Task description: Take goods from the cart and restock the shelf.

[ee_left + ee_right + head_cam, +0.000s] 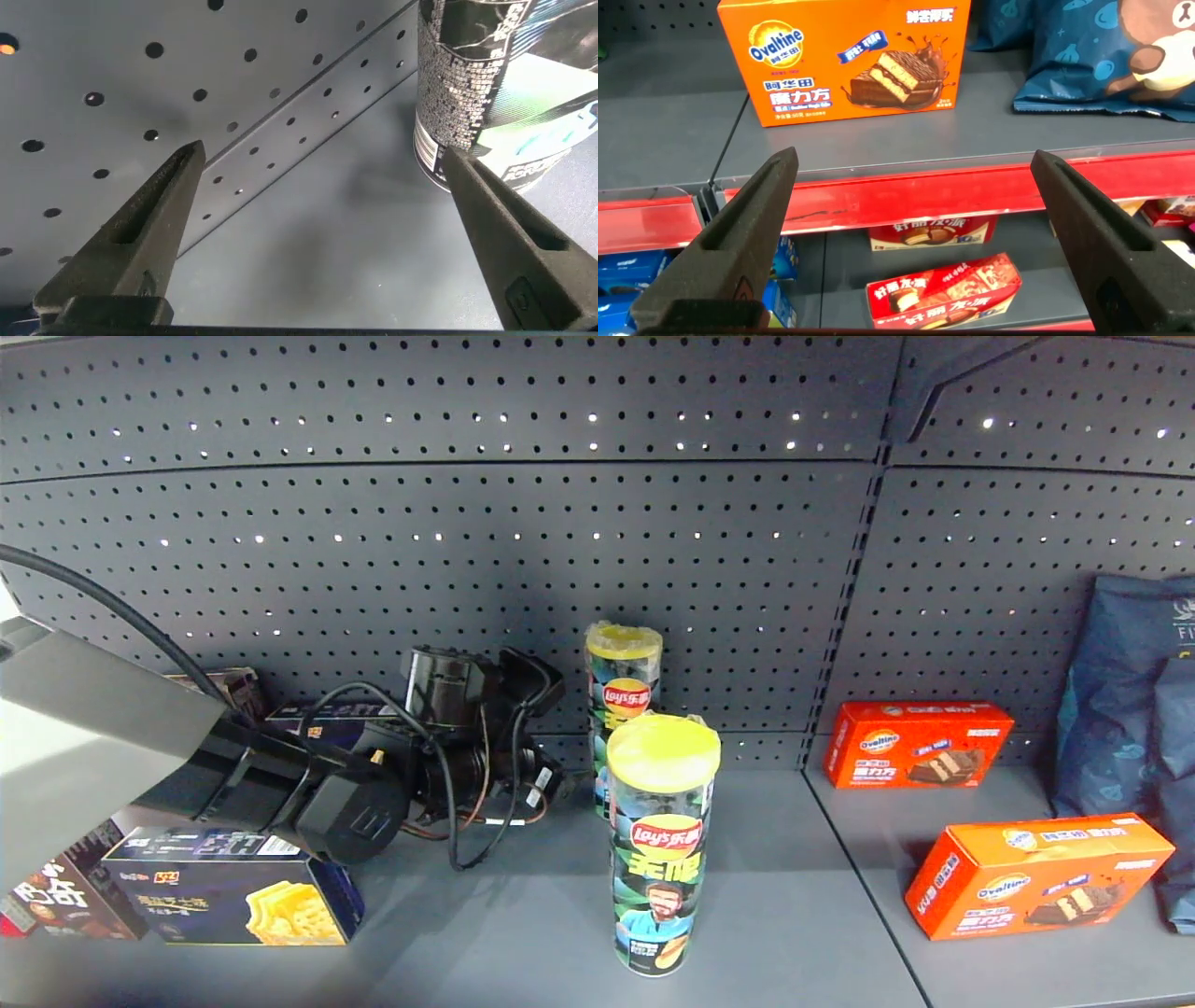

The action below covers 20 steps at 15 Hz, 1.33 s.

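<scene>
Head view: back can stands at the shelf back edge, and front can stands nearer the front edge. Both appear stocked.
Left wrist view: left gripper released, empty, just beside back can.
Right wrist view: right gripper released, empty. Next fetch judged pending.

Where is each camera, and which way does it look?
Head: up on the head, looking down at the shelf; left arm shows.
Left wrist: behind the open left gripper, facing pegboard and a chip can.
Right wrist: behind the open right gripper, facing an orange box.
Shared: head also sees the chip can and orange box.
</scene>
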### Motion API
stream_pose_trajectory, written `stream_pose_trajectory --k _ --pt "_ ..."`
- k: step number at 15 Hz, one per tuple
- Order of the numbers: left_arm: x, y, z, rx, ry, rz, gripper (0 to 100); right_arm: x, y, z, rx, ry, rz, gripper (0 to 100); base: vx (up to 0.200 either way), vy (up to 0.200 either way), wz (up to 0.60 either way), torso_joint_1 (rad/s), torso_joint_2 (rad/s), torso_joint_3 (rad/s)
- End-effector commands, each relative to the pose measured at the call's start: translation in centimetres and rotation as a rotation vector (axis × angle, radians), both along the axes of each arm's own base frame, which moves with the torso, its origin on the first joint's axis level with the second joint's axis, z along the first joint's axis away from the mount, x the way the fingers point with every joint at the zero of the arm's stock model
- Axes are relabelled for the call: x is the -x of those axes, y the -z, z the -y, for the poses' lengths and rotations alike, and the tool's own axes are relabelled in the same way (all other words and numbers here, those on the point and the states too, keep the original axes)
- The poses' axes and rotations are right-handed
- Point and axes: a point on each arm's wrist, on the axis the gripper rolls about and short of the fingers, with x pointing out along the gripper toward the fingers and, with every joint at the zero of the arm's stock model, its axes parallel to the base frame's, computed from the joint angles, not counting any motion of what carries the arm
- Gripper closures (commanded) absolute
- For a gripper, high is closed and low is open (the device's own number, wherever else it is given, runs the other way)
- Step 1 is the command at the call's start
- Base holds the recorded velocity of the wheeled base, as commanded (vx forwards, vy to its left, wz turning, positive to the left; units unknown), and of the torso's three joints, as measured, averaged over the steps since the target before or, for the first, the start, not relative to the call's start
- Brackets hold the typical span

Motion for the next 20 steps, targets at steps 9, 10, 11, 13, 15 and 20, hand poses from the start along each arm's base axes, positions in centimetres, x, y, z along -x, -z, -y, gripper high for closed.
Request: stream_pose_trajectory --k 9,10,11,13,15,20 --pt "0.1 -0.5 -0.2 0.008 -0.006 0.012 0 0.0 0.0 0.0 -0.001 0.000 -0.001 0 0.000 0.000 0.00 0.000 0.00 0.000" --pt "0.1 -0.7 -0.3 0.011 -0.009 0.017 0 0.0 0.0 0.0 -0.001 0.000 -0.001 0 0.000 0.000 0.00 0.000 0.00 0.000" --pt "0.0 -0.9 -0.4 0.012 -0.019 0.025 0 0.0 0.0 0.0 -0.001 0.000 -0.001 0 0.000 0.000 0.00 0.000 0.00 0.000" --pt "-0.1 -1.0 -0.4 0.012 -0.019 0.028 0 0.0 0.0 0.0 -0.001 0.000 -0.001 0 0.000 0.000 0.00 0.000 0.00 0.000" --pt "-0.1 -0.9 -0.1 0.014 -0.014 0.026 0 0.0 0.0 0.0 -0.001 0.000 -0.001 0 0.000 0.000 0.00 0.000 0.00 0.000" --pt "-0.7 -0.5 0.2 0.014 -0.014 0.022 0 0.0 0.0 0.0 -0.001 -0.002 -0.001 0 0.000 0.000 0.00 0.000 0.00 0.000"
